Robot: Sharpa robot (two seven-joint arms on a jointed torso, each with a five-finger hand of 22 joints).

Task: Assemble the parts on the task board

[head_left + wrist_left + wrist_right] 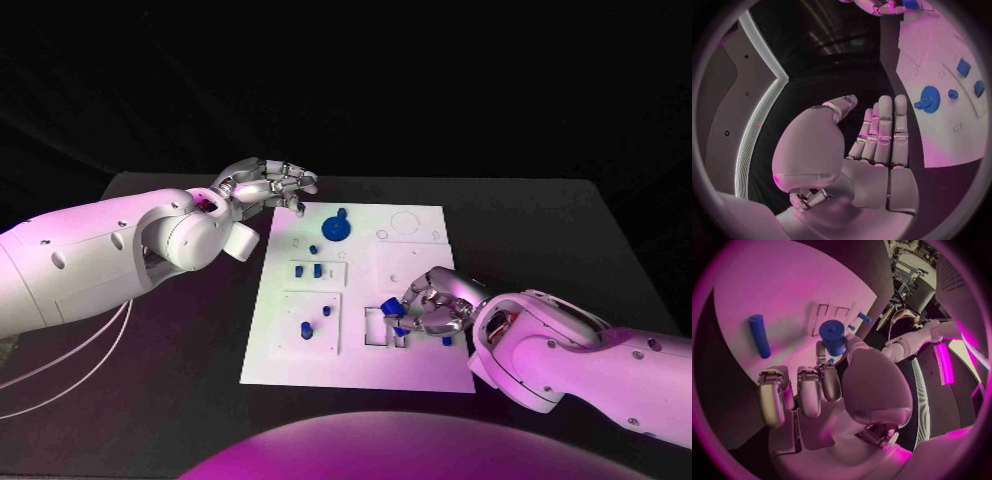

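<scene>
Board: the white plate (368, 370) lies in the middle of the black table (577, 230), its long side running away from the robot.
Left hand: the left hand (268, 186) hovers at the board's far left corner, just off its edge; in the left wrist view its fingers (887, 131) are stretched out straight, side by side, with nothing in them.
Right hand: the right hand (437, 304) sits over the near right part of the board, fingers curled in; in the right wrist view they pinch a short blue cylinder (833, 337) between thumb and fingertips.
Blue gear: a round toothed piece (333, 226) lies on the far left part of the board, near the left hand.
Small blue pieces: several (307, 269) sit in the left column of the board, with two more (306, 329) on the square plate nearer the robot.
Blue rod: a long blue peg (759, 335) lies flat on the board beside the right hand.
</scene>
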